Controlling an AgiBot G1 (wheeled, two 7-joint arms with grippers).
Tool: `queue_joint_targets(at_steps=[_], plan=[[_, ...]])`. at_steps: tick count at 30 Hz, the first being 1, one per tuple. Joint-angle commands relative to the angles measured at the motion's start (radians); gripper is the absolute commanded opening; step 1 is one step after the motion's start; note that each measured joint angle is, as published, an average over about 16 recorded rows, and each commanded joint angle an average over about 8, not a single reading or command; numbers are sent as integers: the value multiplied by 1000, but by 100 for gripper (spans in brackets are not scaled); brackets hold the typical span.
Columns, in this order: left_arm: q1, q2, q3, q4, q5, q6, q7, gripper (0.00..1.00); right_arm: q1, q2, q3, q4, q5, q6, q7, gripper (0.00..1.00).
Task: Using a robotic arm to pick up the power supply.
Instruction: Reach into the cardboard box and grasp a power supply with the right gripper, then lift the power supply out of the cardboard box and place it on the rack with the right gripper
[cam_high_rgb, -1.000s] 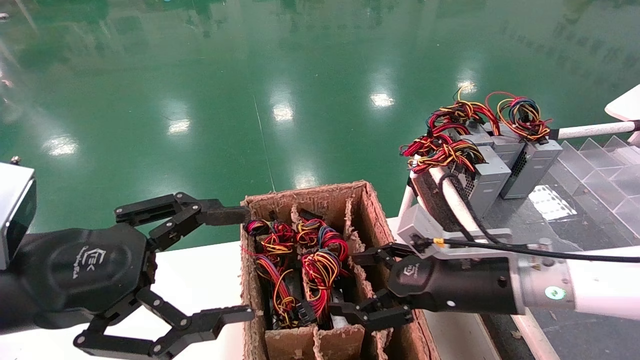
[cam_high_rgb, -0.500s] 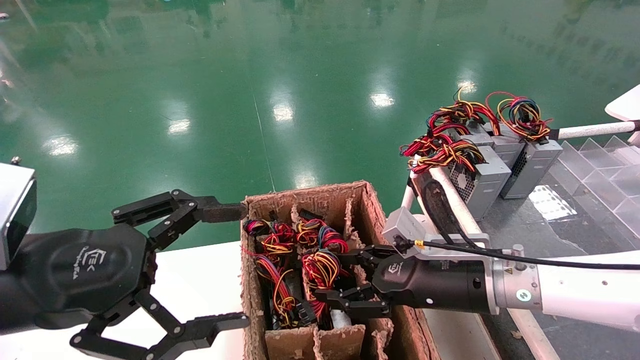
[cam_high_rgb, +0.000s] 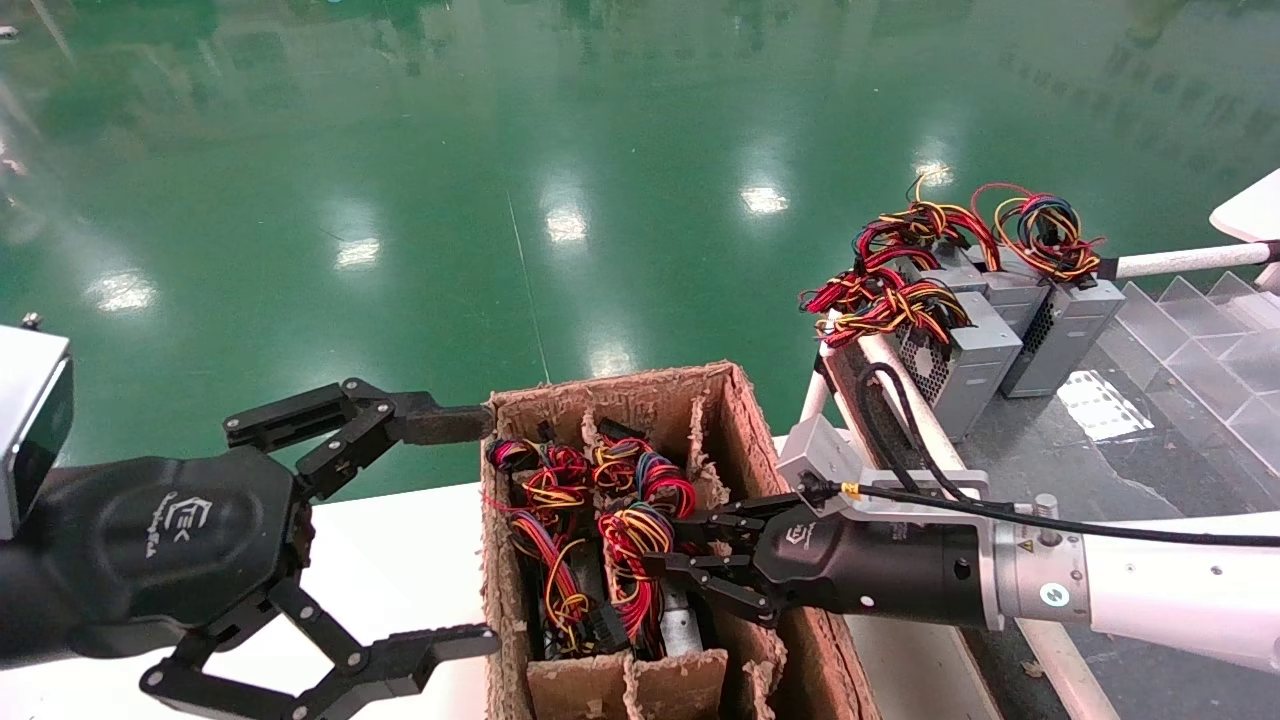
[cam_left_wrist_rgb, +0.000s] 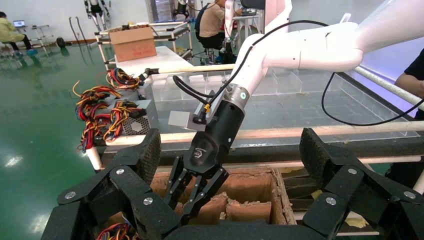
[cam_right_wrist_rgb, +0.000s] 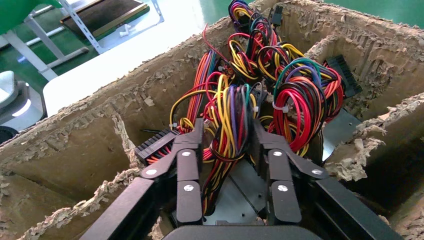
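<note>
A brown cardboard box (cam_high_rgb: 620, 385) with dividers holds several power supplies topped with red, yellow and black wire loops. My right gripper (cam_high_rgb: 672, 545) reaches into the box's middle compartment. Its fingers (cam_right_wrist_rgb: 187, 165) press on both sides of the looped wire bundle (cam_right_wrist_rgb: 232, 110) of one power supply (cam_right_wrist_rgb: 240, 185), whose grey metal case lies just beneath the palm. From the head view that case (cam_high_rgb: 682, 625) shows low in the compartment. My left gripper (cam_high_rgb: 470, 532) hangs wide open just left of the box, holding nothing; its wrist view shows the right gripper (cam_left_wrist_rgb: 187, 200) dipping into the box.
Several more grey power supplies (cam_high_rgb: 975, 350) with wire bundles stand on the rack at the right, beside clear plastic dividers (cam_high_rgb: 1200, 340). A white table (cam_high_rgb: 400, 560) lies under the box. Torn cardboard partitions (cam_right_wrist_rgb: 360, 160) crowd close around the right gripper.
My right gripper moved left and down into the box compartment and its fingers narrowed onto the wire bundle. The left gripper hardly moved.
</note>
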Motion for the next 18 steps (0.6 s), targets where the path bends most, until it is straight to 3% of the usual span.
queue_joint_targets(at_steps=[1,18], plan=[[0,0,0,0,0,0,0,100,-1,-2,0,-10,2,-3,-8,0],[0,0,1,0,-1,0,0,100,9,-4,19,7,41,-27,-20,0]])
